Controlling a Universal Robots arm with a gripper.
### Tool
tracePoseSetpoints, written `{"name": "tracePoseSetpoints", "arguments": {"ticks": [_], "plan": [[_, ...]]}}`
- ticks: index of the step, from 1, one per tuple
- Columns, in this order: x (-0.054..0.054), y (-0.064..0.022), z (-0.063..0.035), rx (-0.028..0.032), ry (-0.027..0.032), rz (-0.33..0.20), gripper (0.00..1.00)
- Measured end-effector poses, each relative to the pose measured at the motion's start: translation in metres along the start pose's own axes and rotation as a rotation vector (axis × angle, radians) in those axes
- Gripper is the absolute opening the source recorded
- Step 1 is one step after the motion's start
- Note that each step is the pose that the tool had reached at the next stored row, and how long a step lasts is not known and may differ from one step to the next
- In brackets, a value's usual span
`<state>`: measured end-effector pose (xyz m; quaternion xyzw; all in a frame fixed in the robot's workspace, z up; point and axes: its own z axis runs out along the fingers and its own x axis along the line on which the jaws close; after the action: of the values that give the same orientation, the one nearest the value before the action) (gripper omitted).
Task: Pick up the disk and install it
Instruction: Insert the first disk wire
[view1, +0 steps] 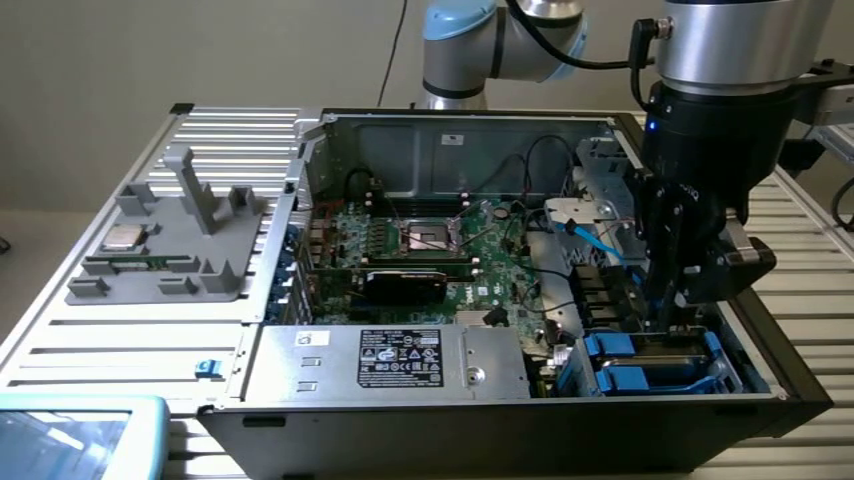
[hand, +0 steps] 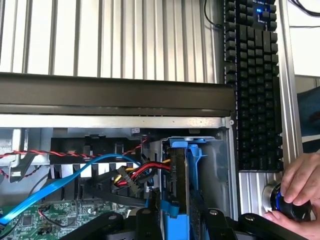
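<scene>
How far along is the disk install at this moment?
Pickup looks done: the disk in its blue frame stands on edge inside the drive bay at the open computer case's corner on the exterior view's right. In hand: the gripper is down at the bay, right over the disk. Left: full seating can't be confirmed. A person's hand rests on a knob beside the keyboard.

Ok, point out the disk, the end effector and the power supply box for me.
disk (hand: 176, 200): wrist view, on its blue frame edge.
end effector (view1: 677, 318): exterior view, between the fingertips, above the drive bay.
power supply box (view1: 387, 360): exterior view, on its black label.
</scene>
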<state>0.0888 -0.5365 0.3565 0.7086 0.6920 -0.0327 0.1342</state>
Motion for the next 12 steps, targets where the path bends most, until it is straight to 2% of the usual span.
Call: {"name": "tracePoseSetpoints", "arguments": {"ticks": [3,12], "plan": [[0.0003,-0.0005,-0.0002,-0.0057,0.0047,0.002,0.37],[0.0003,-0.0011,-0.0003,-0.0053,0.0046,0.003,0.37]]}}
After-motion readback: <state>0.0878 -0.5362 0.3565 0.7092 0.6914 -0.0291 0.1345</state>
